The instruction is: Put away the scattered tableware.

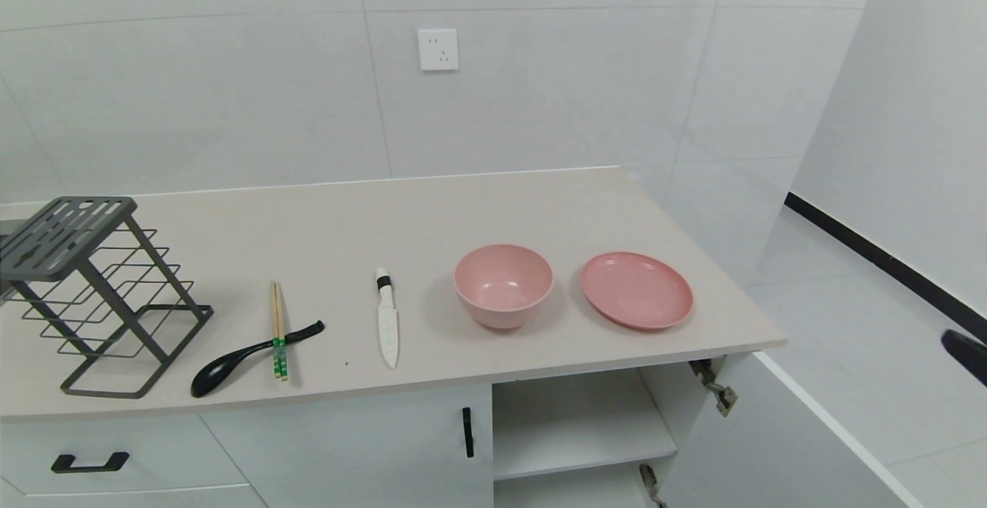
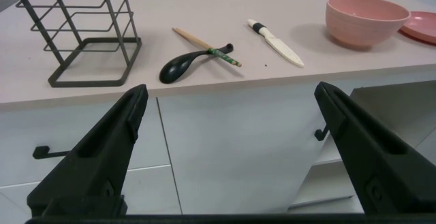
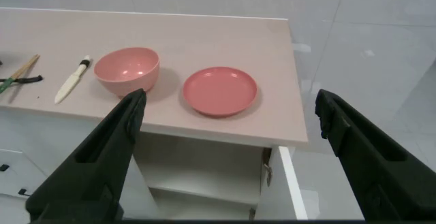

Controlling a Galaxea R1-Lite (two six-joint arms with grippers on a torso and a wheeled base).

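Left wrist view: left pincer (image 2: 231,91) wide open, empty, out in front of the table (image 2: 204,3) edge; right pincer (image 3: 231,96) likewise spread wide, holding nothing.
Cupboard door (image 1: 779,431) hangs open under the table's right end. On the table, right to left: pink plate (image 1: 636,289), pink bowl (image 1: 503,284) just beside it, white knife (image 1: 387,327), chopsticks (image 1: 278,331) crossing a black spoon (image 1: 231,361), grey rack (image 1: 92,284).

Both grippers empty, fingers spread wide.
The left gripper (image 2: 230,88) and right gripper (image 3: 230,93) each hold their two black fingers (image 2: 102,149) far apart with nothing between them. A dark part of the right arm (image 1: 965,354) shows at the head view's lower right edge.
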